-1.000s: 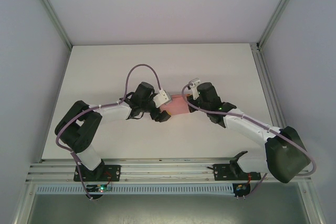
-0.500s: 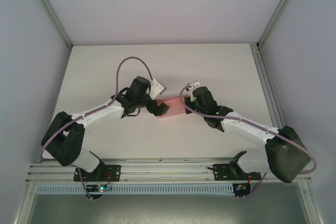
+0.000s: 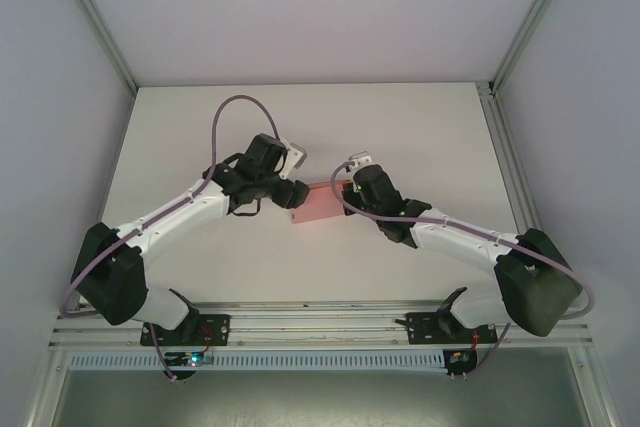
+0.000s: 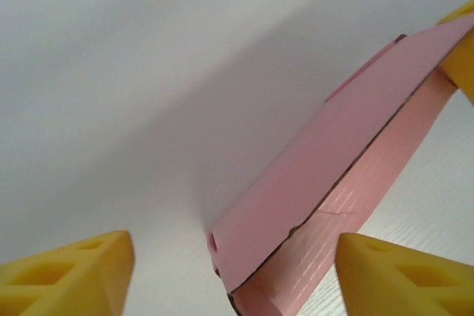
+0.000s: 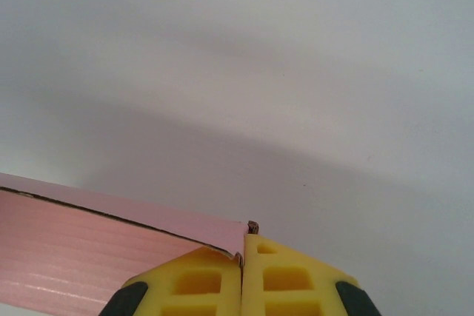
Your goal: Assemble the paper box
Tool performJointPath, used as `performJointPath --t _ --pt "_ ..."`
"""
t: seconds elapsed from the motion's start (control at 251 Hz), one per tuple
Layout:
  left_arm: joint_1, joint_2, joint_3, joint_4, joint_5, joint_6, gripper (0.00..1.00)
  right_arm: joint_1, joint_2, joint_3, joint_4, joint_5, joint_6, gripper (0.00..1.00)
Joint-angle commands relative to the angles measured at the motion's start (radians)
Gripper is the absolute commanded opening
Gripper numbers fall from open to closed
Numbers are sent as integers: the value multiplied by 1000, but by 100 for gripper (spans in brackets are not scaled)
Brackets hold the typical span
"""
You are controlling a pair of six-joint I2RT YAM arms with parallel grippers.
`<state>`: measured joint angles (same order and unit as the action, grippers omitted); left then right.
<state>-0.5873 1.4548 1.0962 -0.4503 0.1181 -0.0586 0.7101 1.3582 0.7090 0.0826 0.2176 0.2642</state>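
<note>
at the table [image 3: 400, 127] centre, overhead: paper box [image 3: 318, 204] spans left gripper [image 3: 297, 201] and right gripper [image 3: 347, 192]. left wrist: fingers [image 4: 67, 271] spread wide, tilted paper box between them. right wrist: pads [image 5: 285, 279] clenched on the paper box corner.

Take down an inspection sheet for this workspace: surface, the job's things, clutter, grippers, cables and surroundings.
Surface: white table, no marks seen.
Job's things: pink paper box, partly opened out and tilted, mid-table between the two grippers.
Clutter: nothing seen.
Grippers: left gripper open, fingers either side of the box's end; right gripper shut on the box's edge.
Cables: purple cable loops above the left arm; second cable runs along the right arm; both off the box.
Surroundings: pale walls, metal frame posts, rail at the near edge.
</note>
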Motion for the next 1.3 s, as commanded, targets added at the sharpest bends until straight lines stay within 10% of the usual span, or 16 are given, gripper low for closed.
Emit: performJointPath --t 0.0,0.307,1.297 --pt "-26 30 55 -145 -46 -50 70 15 16 -12 -151 4 13 0" --pt "-103 24 100 -283 -283 -153 65 20 19 -7 -163 8 19 0" --pt "-133 92 116 -289 -257 -328 8 58 19 16 -191 56 56 0"
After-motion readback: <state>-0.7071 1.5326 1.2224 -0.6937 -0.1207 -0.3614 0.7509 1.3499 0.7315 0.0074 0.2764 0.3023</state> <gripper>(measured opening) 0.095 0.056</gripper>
